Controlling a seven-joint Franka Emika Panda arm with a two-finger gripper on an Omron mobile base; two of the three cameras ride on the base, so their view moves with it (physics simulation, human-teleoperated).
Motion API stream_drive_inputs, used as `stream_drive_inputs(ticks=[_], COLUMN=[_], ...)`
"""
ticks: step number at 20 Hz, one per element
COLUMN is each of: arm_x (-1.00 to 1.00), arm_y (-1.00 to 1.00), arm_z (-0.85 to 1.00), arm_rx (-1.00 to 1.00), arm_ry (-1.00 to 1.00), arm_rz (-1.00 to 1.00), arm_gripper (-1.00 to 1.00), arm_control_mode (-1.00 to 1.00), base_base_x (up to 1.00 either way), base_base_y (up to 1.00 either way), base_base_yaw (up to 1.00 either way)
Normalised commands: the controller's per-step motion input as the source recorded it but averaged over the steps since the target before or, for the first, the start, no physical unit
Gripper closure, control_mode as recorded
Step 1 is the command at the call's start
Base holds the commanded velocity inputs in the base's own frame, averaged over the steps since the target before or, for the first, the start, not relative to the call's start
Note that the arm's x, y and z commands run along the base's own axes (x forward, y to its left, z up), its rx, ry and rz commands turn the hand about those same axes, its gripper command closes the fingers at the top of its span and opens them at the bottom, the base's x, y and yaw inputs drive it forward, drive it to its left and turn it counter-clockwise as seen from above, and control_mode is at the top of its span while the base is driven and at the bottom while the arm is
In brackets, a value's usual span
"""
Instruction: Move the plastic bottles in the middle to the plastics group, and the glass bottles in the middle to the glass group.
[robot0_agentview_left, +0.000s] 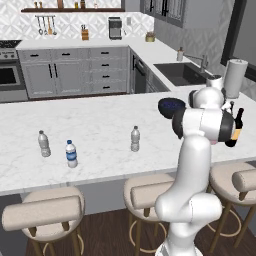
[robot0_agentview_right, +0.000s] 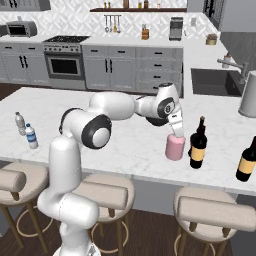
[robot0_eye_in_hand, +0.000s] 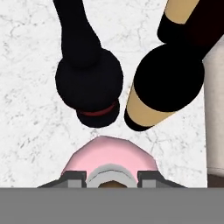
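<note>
My gripper (robot0_agentview_right: 176, 132) is shut on the neck of the pink bottle (robot0_agentview_right: 175, 148), which stands upright low over the counter's right part. In the hand view the fingers grip the pink bottle (robot0_eye_in_hand: 109, 159) from above. Just beyond it stand a black glass bottle (robot0_eye_in_hand: 89, 83) with a red band and the yellow-labelled wine bottle (robot0_eye_in_hand: 168, 78). Three dark bottles (robot0_agentview_right: 198, 144) (robot0_agentview_right: 246, 160) stand to the pink one's right; which is which I cannot tell. A clear plastic bottle (robot0_agentview_left: 135, 138) stands mid-counter. The plastics group, a greyish bottle (robot0_agentview_left: 44, 143) and a blue-labelled one (robot0_agentview_left: 71, 153), is far left.
A dark bowl (robot0_agentview_left: 171, 106) sits on the counter behind the arm. A paper towel roll (robot0_agentview_left: 235, 75) and the sink (robot0_agentview_left: 182, 72) lie at the back right. Padded stools (robot0_agentview_left: 42, 212) line the counter's front edge.
</note>
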Motion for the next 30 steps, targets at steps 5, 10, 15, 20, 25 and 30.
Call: stream_drive_inputs(ticks=[5,10,15,20,25,30], arm_x=[0.0,0.0,0.0,0.0,0.0,0.0], arm_y=[-0.23,-0.04,0.0,0.0,0.0,0.0], arm_z=[-0.05,-0.14,-0.34,-0.32,-0.02,0.02], arm_rx=[0.0,0.0,0.0,0.0,0.0,0.0], arm_ry=[0.0,0.0,0.0,0.0,0.0,0.0], arm_rz=[-0.14,-0.09,-0.06,-0.06,-0.05,-0.04], arm_gripper=[1.0,1.0,1.0,1.0,-1.0,-1.0], arm_control_mode=[-1.0,-1.0,-1.0,-1.0,-1.0,-1.0], base_base_x=[0.0,0.0,0.0,0.0,0.0,0.0], base_base_y=[0.0,0.0,0.0,0.0,0.0,0.0], base_base_yaw=[0.0,0.0,0.0,0.0,0.0,0.0])
